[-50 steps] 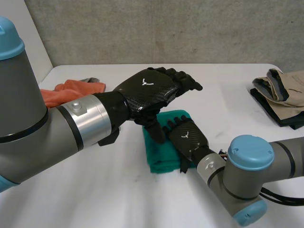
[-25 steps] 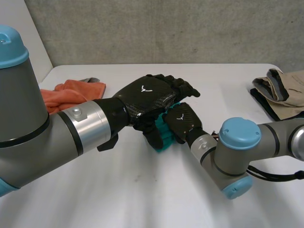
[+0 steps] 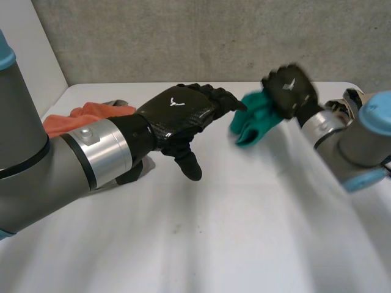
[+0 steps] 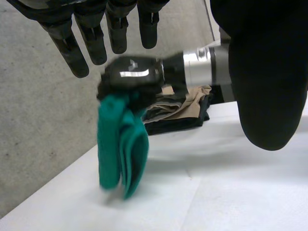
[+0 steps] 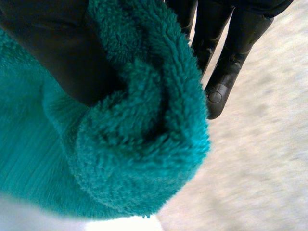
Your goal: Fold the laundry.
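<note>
The right hand (image 3: pixel 290 88) grips one folded teal terry cloth (image 3: pixel 250 122). The cloth is clamped between thumb and fingers (image 5: pixel 226 72) and hangs clear of the white table (image 3: pixel 244 213). The left hand (image 3: pixel 180 116) is beside it, fingers extended and holding nothing. One crumpled orange cloth (image 3: pixel 85 116) lies behind the left arm. One stack of folded beige and dark garments (image 4: pixel 180 108) sits to the right of the right hand.
</note>
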Robot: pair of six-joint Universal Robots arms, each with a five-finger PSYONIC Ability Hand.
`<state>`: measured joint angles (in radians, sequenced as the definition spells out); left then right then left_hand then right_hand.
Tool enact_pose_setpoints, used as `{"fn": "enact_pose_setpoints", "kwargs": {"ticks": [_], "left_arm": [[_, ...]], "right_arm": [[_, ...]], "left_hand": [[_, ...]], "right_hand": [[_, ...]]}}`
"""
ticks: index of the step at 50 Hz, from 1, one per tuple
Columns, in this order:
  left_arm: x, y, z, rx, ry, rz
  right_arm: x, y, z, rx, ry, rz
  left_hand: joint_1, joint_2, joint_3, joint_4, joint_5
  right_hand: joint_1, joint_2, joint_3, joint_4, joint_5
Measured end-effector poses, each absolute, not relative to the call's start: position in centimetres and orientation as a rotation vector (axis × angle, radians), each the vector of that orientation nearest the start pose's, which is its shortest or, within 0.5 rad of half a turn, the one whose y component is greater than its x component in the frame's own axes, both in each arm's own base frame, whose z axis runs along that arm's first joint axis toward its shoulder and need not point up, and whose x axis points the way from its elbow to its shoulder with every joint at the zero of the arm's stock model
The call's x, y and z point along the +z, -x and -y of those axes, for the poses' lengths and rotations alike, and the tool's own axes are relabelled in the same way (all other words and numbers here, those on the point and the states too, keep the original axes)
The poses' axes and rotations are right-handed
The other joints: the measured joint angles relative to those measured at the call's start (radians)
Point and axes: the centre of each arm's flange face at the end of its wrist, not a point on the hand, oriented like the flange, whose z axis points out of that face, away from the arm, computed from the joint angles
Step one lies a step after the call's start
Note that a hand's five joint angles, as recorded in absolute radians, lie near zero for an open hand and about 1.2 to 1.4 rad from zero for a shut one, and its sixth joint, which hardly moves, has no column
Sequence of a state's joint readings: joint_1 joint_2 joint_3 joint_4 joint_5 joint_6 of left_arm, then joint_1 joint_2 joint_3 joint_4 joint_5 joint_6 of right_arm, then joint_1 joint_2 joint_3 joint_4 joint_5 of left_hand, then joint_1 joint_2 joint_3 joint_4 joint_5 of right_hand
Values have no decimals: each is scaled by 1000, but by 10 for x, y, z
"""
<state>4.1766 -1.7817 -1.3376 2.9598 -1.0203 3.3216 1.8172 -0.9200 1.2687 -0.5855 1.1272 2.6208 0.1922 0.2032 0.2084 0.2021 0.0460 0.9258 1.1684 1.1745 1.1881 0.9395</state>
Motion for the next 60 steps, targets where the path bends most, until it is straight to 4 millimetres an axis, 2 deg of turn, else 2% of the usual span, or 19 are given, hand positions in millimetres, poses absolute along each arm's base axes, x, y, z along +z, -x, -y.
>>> {"fn": "enact_pose_setpoints", "kwargs": {"ticks": [7,8,9,12,16,18,23,26,27,30,31,34,35,38,40,43,57,59,60], "left_arm": [[299,319,194,1536,1101,1649],[299,319,194,1536,1101,1649],[300,319,194,1537,1100,1648],[300,320,193,1536,1101,1647],[301,320,192,1538,1103,1643],[301,320,191,1537,1104,1640],[301,320,190,1535,1106,1640],[301,320,190,1534,1106,1640],[299,320,190,1530,1105,1645],[298,321,191,1527,1104,1651],[297,321,191,1526,1103,1656],[295,321,191,1524,1101,1665],[294,321,192,1523,1100,1668],[293,321,192,1521,1100,1671],[292,321,192,1519,1099,1676],[292,321,192,1518,1099,1677],[292,321,192,1520,1100,1674],[293,322,192,1521,1100,1673],[292,322,192,1520,1100,1673]], "right_arm": [[275,-243,439,-2682,1059,-1307],[275,-243,439,-2682,1059,-1307],[292,-230,451,-2740,1009,-1261],[313,-205,469,-2803,937,-1205],[328,-170,490,-2858,884,-1167],[330,-141,504,-2888,870,-1164],[309,-85,528,-2913,896,-1202],[303,-77,531,-2910,903,-1212],[269,-43,542,-2872,933,-1283],[247,-24,545,-2842,940,-1339],[226,-9,546,-2811,938,-1399],[199,9,544,-2766,930,-1476],[181,18,541,-2728,922,-1529],[168,23,537,-2698,919,-1565],[148,35,527,-2639,913,-1633],[139,43,518,-2593,918,-1674],[140,44,490,-2478,925,-1742],[139,43,488,-2463,911,-1761],[139,44,486,-2449,895,-1785]], "left_hand": [[0,0,0,0,0],[0,0,0,0,0],[0,0,0,0,0],[0,0,0,0,0],[0,0,0,0,0],[0,0,0,0,0],[0,0,0,0,0],[0,0,0,0,0],[0,0,0,0,0],[0,0,0,0,0],[0,0,0,0,0],[0,0,0,0,0],[0,0,0,0,0],[0,0,0,0,0],[0,0,0,0,0],[0,0,0,0,0],[0,0,0,0,0],[0,0,0,0,0],[0,0,0,0,0]], "right_hand": [[7,0,0,0,0],[7,0,0,0,0],[7,0,0,0,0],[9,0,0,0,0],[10,0,0,0,0],[14,0,0,0,0],[14,0,0,0,0],[14,0,0,0,0],[14,0,0,0,0],[14,0,0,0,0],[14,0,0,0,0],[14,0,0,0,0],[14,0,0,0,0],[21,0,0,0,0],[23,0,0,0,0],[23,0,13,0,10],[23,0,14,0,25],[-24,-74,-70,-84,-29],[-397,-472,-458,-474,-408]]}}
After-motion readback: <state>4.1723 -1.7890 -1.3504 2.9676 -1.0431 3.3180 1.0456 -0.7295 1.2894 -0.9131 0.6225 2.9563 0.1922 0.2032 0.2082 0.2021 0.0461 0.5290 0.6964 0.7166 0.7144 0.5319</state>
